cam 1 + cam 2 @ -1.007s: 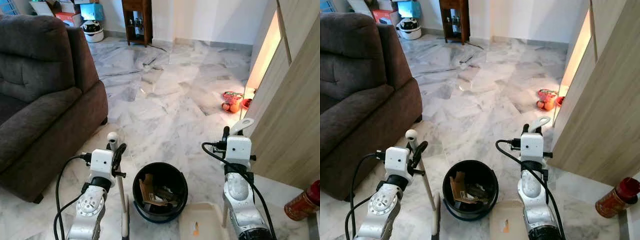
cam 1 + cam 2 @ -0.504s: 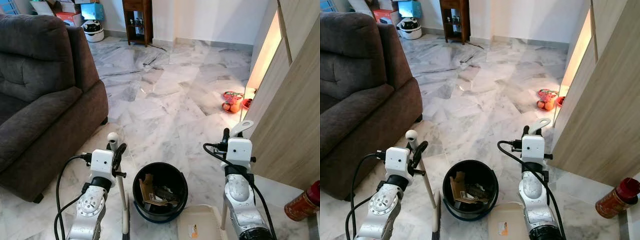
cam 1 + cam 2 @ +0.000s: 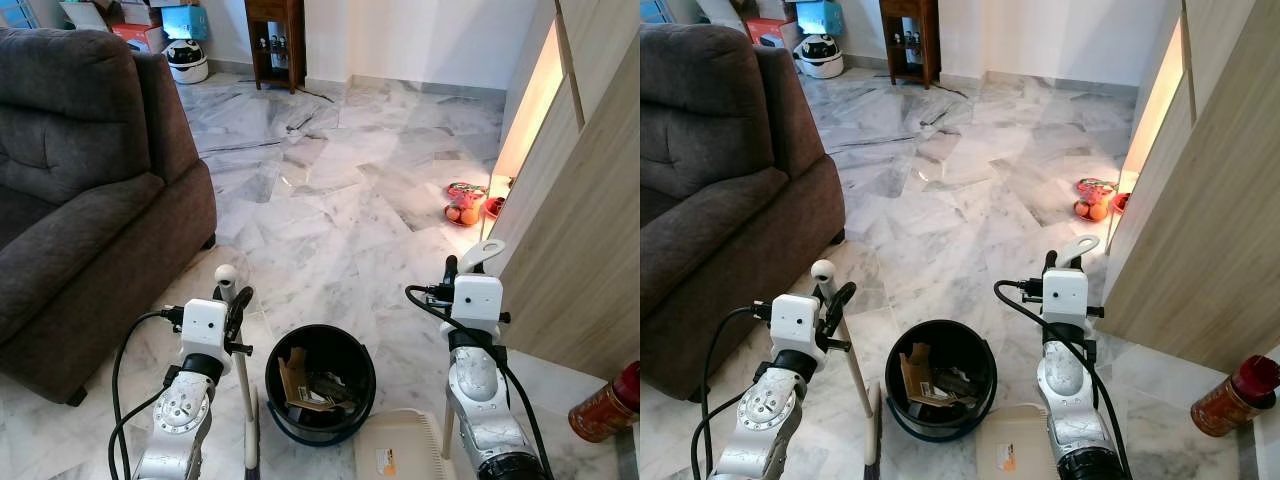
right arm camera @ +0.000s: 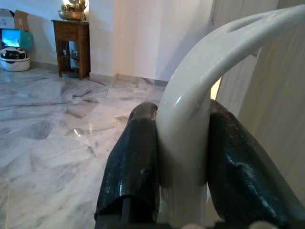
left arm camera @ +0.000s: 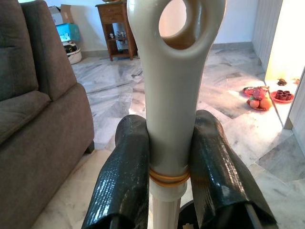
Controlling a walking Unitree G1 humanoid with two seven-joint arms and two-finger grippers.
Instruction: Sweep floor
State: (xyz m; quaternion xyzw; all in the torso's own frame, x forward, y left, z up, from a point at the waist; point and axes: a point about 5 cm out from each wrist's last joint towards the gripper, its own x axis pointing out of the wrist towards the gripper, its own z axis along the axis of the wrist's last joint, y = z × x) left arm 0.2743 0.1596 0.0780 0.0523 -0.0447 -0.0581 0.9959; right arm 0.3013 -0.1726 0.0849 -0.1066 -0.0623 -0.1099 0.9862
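Note:
My left gripper point(image 3: 238, 300) is shut on the cream broom handle point(image 5: 174, 95) just below its ring-shaped top. The broom stands upright and its head point(image 3: 873, 440) is on the floor beside a black bin point(image 3: 367, 365) that holds cardboard scraps. My right gripper point(image 3: 452, 268) is shut on the curved white handle point(image 4: 186, 124) of a long-handled dustpan. Its cream pan point(image 3: 405, 445) lies on the marble floor just right of the bin, between my two arms.
A dark brown sofa point(image 3: 80, 200) fills the left side. A light wooden panel wall point(image 3: 590, 220) runs along the right, with a red tin point(image 3: 605, 405) at its foot. Fruit plates point(image 3: 463, 200) sit on the floor ahead right. A wooden side table point(image 3: 275, 40) stands far back.
The dustpan's pan has settled flatter on the floor by the bin, and my right arm has stayed put. The left arm and broom have stayed put.

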